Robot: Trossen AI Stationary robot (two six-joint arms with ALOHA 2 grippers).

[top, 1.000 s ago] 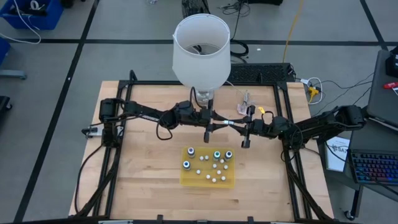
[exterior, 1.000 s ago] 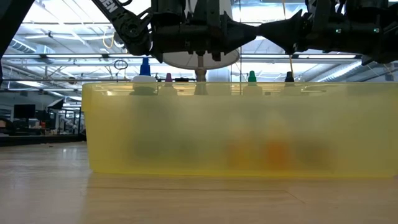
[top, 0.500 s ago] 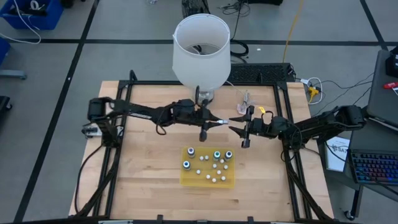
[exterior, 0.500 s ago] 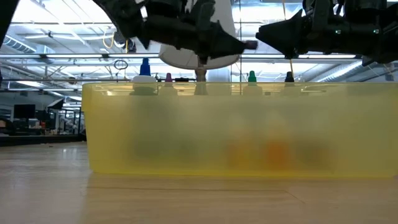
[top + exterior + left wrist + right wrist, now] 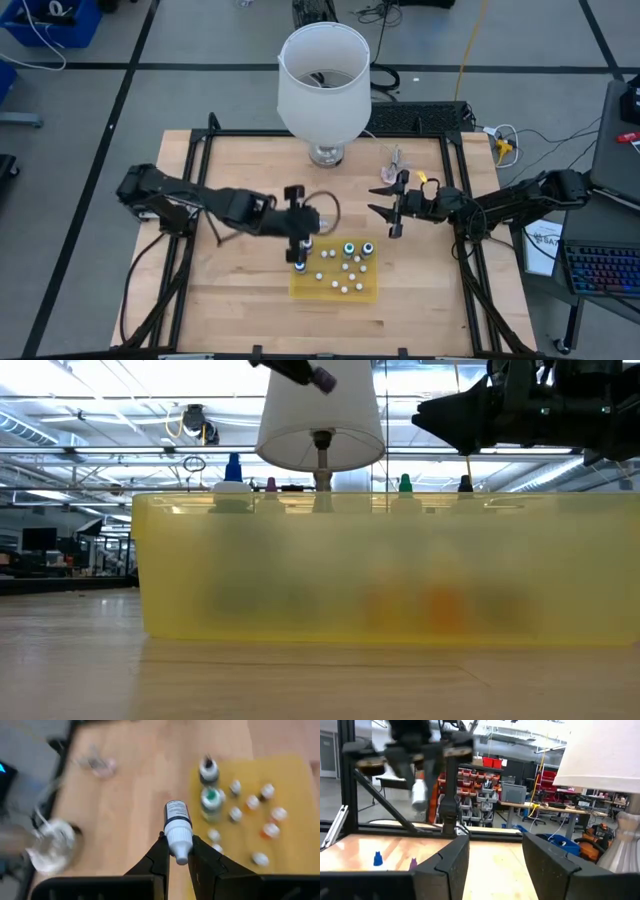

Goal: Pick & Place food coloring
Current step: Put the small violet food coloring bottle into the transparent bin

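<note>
A yellow tray (image 5: 335, 285) on the wooden table holds several small food coloring bottles, such as one (image 5: 349, 248) standing upright; the low view shows the tray's wall (image 5: 390, 570). My left gripper (image 5: 298, 238) hangs over the tray's far left corner, shut on one more food coloring bottle (image 5: 177, 825), which has a dark body, a label and a white cap. My right gripper (image 5: 380, 200) stands open and holds nothing, well above the table and to the right of the lamp's foot; its fingers spread wide in its own wrist view (image 5: 495, 865). My left gripper pinches the bottle at its white cap (image 5: 179, 840) between its two fingers (image 5: 159, 857). The fingers come from above, slanting down, and the bottle lies along them with its body sticking out past the fingertips. It is lifted clear and tilted above the tray.
A table lamp with a white shade (image 5: 323, 75) stands at the table's far middle on a glass foot (image 5: 326, 155). A small clear pinkish object (image 5: 392, 165) lies to the right of the foot. Black frame rails (image 5: 190, 200) run along the table's left and right sides.
The two grippers met by the lamp's foot. My right gripper opened and let go of the bottle while my left gripper kept it. My left gripper then swung toward the table's near edge and left, carrying the bottle over the tray's far left corner. My right arm stayed in place.
</note>
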